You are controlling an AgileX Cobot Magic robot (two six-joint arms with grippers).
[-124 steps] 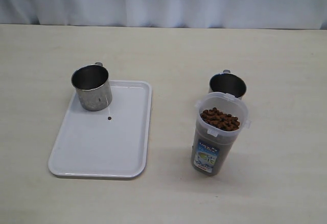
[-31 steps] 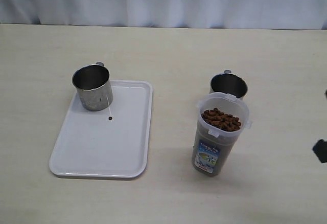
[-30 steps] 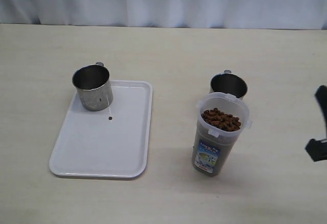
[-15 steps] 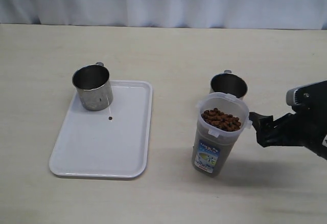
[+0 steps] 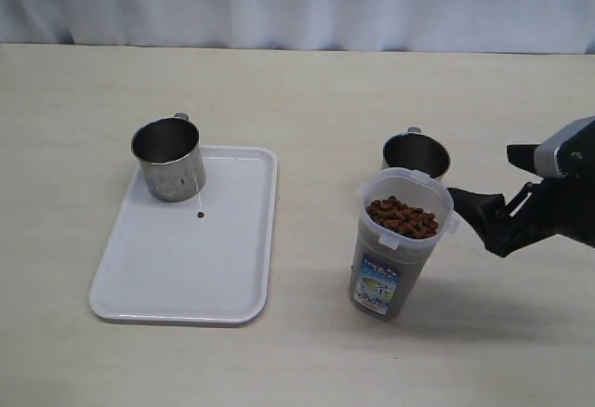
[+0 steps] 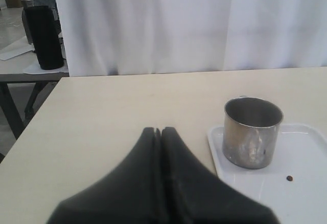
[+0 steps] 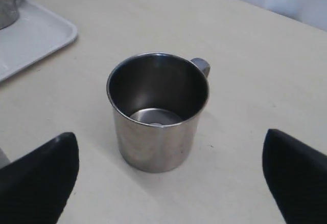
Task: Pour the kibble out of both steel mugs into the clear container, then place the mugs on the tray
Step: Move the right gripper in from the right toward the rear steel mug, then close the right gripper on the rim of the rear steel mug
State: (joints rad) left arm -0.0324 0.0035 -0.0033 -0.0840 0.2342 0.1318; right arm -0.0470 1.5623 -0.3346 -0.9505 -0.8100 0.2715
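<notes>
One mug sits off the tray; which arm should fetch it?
Right. The right pincer is open and faces that empty mug on the table; the left pincer is shut, facing the tray and the other mug.

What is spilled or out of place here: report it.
One stray kibble pellet lies on the tray, beside the mug standing there, not in the clear container.

The right gripper [image 5: 480, 171] has come into the exterior view from the right edge. A second ago only a dark sliver of it showed there. Half a second ago it was level with the rim of the clear container [image 5: 395, 240]. Now it is slightly higher at centre right, jaws spread wide, pointing toward the steel mug [image 5: 416, 154].
</notes>
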